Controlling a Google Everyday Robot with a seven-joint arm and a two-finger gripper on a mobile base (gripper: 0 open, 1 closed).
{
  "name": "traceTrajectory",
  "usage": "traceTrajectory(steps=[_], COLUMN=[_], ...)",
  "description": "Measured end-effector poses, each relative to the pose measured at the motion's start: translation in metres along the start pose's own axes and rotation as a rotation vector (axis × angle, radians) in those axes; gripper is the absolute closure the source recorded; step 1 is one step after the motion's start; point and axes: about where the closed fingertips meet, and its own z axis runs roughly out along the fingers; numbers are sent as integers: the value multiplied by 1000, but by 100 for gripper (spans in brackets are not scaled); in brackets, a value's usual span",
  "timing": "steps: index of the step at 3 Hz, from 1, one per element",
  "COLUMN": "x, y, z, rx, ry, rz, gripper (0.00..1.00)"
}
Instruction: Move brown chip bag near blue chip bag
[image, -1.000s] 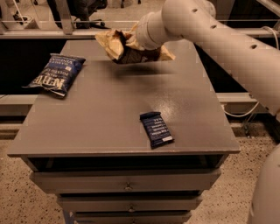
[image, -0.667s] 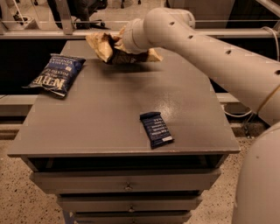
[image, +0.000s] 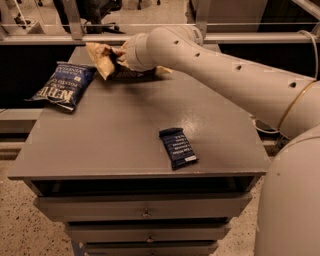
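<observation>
At the near side, a grey cabinet shows stacked drawers (image: 145, 212) with small knobs, standing on a speckled floor (image: 20, 235). Its top is a flat, matte grey worktop (image: 120, 135) with a faint sheen near the middle. Towards the front edge, right of centre, a small dark blue bar wrapper (image: 178, 148) lies flat. The robot's pale body (image: 295, 200) fills the near right.

Further back, the blue chip bag (image: 65, 85) lies at the left edge, its outer end hanging a little over the side. The pale arm (image: 225, 75) reaches in from the right across the far right corner. At the far edge, left of centre, the gripper (image: 119, 56) is clamped on the brown chip bag (image: 102, 60), whose crumpled tan end sticks out to the left, near the blue bag but apart from it.

Beyond the worktop runs a metal rail (image: 60, 25), with a lighter floor behind it.
</observation>
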Motion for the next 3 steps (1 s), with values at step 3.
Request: traceTrajectory(steps=[3], x=[-11], y=[47], z=[0], rx=[-91], ry=[-26], rz=[72], gripper=[83])
